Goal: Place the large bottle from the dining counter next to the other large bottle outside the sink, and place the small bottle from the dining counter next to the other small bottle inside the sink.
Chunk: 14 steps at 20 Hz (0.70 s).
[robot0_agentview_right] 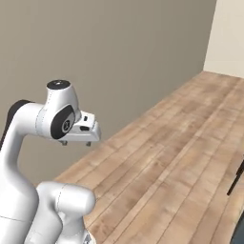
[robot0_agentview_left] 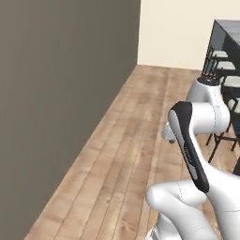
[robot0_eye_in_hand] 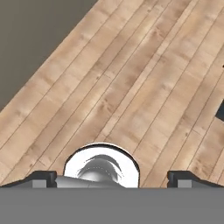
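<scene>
No bottle is in your reach yet: your gripper [robot0_eye_in_hand: 112, 178] hangs over bare wood floor [robot0_eye_in_hand: 144, 78] with jaws wide apart and empty, so drive toward the dining counter [robot0_agentview_left: 228, 33] at far right before any pickup

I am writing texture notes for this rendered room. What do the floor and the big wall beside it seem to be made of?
The pale brown plank floor looks like wood with a matte finish: long boards with visible seams and grain streaks. The flat grey-brown wall looks like painted plaster or a plain panel; it is uniform, without texture, so I cannot tell which.
</scene>
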{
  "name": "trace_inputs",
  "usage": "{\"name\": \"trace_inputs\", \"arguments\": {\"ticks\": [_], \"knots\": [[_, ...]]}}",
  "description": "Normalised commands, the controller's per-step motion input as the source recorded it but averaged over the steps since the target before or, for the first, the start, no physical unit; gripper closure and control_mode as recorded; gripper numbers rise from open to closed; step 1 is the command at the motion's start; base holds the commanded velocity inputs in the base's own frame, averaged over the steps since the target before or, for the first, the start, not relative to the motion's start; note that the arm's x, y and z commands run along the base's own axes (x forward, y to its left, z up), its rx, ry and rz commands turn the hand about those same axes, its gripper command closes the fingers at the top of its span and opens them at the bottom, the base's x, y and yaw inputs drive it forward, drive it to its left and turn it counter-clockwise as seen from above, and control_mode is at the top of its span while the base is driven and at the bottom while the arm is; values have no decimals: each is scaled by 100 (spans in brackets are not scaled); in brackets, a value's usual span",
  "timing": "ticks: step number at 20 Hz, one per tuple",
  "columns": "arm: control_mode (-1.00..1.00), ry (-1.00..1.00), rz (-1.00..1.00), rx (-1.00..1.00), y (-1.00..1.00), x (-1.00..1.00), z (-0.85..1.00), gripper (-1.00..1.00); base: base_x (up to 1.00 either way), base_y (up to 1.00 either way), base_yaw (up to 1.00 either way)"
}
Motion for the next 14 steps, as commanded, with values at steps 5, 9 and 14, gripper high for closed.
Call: {"name": "trace_inputs", "arguments": {"ticks": [5,9,14], "knots": [[100,0,0,0,0,0,0,-100,100,46,-66],[100,0,0,0,0,0,0,-100,100,64,-56],[100,0,0,0,0,0,0,-100,100,58,-51]]}}
